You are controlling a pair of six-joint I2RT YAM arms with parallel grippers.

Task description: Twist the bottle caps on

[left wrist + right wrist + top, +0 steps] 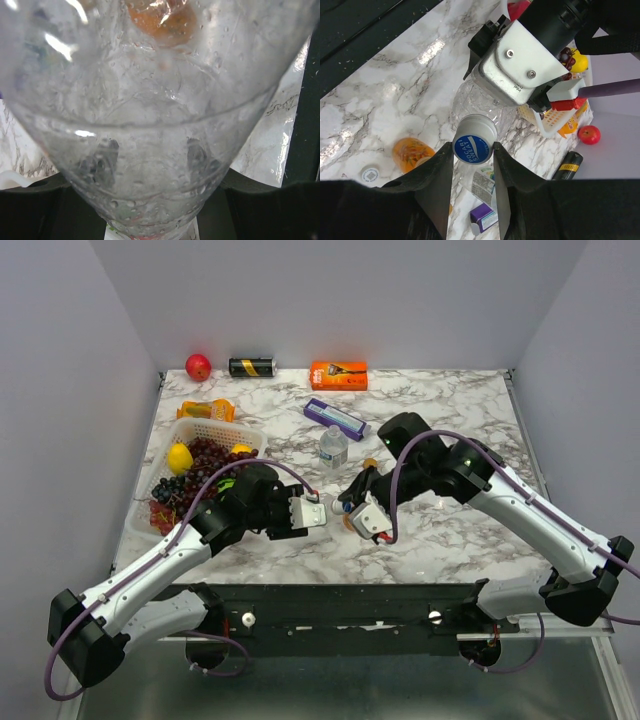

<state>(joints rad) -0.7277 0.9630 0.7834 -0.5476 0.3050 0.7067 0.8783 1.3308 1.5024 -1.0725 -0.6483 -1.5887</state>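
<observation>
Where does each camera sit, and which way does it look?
Top: above and behind the arms, looking down on the table; left arm and right arm show.
Left wrist: points along its fingers at the clear bottle.
Right wrist: looks past its fingers at the blue cap.
Shared: both wrist views show that bottle.

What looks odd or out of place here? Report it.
Nothing is spilled or damaged. The whitish cap lies loose on the table, on no bottle. The clear bottle is held on its side in the left gripper.

Clear bottle [160, 125] cropped by left wrist view, orange shape [162, 20] behind blurred, neck hidden under blue cap [474, 145]
</observation>
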